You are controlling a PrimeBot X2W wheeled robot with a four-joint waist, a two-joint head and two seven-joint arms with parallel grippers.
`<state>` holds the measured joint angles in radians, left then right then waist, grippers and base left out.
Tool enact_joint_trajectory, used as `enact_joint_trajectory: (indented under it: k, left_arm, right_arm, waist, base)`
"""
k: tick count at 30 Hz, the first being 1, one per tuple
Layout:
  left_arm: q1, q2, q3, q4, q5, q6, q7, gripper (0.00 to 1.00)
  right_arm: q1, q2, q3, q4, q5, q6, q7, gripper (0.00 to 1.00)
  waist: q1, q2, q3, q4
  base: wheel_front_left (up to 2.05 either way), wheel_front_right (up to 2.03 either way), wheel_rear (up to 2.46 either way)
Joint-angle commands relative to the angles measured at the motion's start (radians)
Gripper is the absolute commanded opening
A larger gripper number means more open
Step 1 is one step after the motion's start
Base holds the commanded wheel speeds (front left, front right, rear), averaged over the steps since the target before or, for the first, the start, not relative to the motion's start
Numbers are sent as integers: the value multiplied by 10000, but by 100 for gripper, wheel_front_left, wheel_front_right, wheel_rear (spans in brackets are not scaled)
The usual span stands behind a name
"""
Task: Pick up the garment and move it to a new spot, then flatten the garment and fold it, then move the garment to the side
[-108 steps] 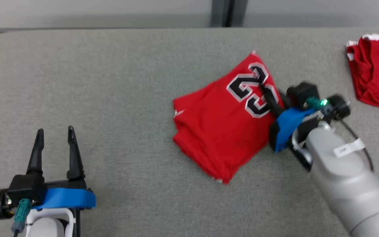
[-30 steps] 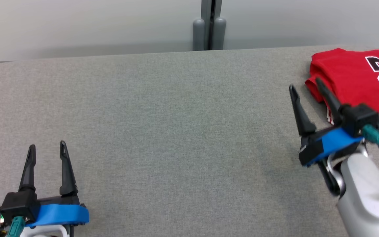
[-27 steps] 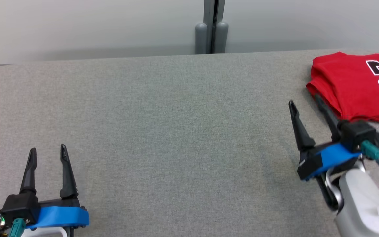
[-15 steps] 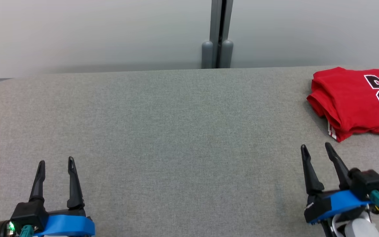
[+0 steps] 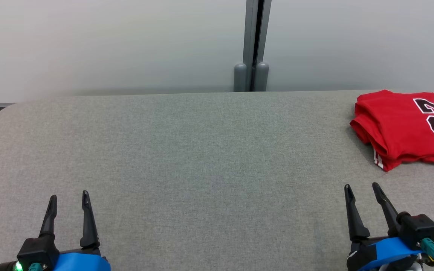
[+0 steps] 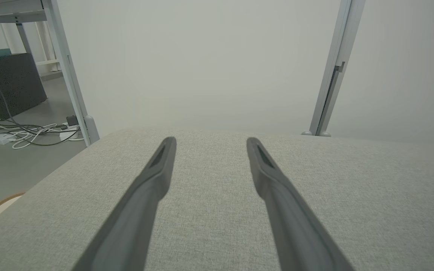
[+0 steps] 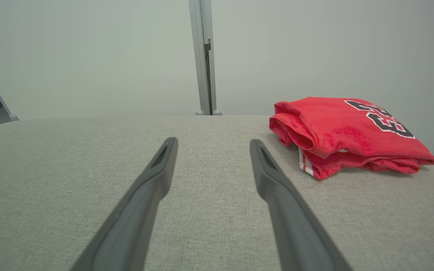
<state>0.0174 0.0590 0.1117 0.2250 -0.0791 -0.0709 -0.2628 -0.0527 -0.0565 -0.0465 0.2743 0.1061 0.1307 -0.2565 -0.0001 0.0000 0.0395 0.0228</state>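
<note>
- Presently, the left gripper (image 5: 69, 194) hangs over the desk's (image 5: 202, 150) near left corner, its jaws spread wide with nothing between them.
- Right gripper (image 5: 361, 185), by the near right corner, likewise stands wide apart and empty.
- Folded red garment (image 5: 398, 128), numbered 23, lies at the desk's right edge toward the far corner, beyond the right gripper and apart from it.
- Behind the far edge, a grey post (image 5: 254, 41) rises against a pale wall.

You have bare table (image 5: 202, 158) across the middle; the folded jersey (image 5: 401, 126) blocks the far right.
</note>
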Motion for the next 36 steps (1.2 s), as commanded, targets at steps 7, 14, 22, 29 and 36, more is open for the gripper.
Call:
enact_joint_trajectory:
  k: [7,14,22,29,36]
  left_arm:
    - [-84,69,2,329,-57,-93,-25,100]
    - [-151,95,26,448,-40,-127,-25,100]
    - [-166,77,-60,504,6,-109,-25,100]
    - [-12,-67,91,943,-347,-100,185,0]
    - [-181,-68,137,912,-1804,-151,593,0]
  right_arm:
    - [185,59,6,138,140,2,117,100]
    - [149,60,25,203,224,2,89,100]
    - [115,62,66,294,283,2,77,100]
    - [20,95,19,650,465,0,258,0]
    - [-54,90,-67,564,1890,0,613,0]
  waist:
    - [1,0,-77,8]
    - [1,0,-56,-29]
    - [1,0,-81,-28]
    - [1,0,-86,-32]
    - [1,0,-102,-43]
  base:
    - [0,0,0]
    - [0,0,0]
    - [0,0,0]
    - [0,0,0]
    - [0,0,0]
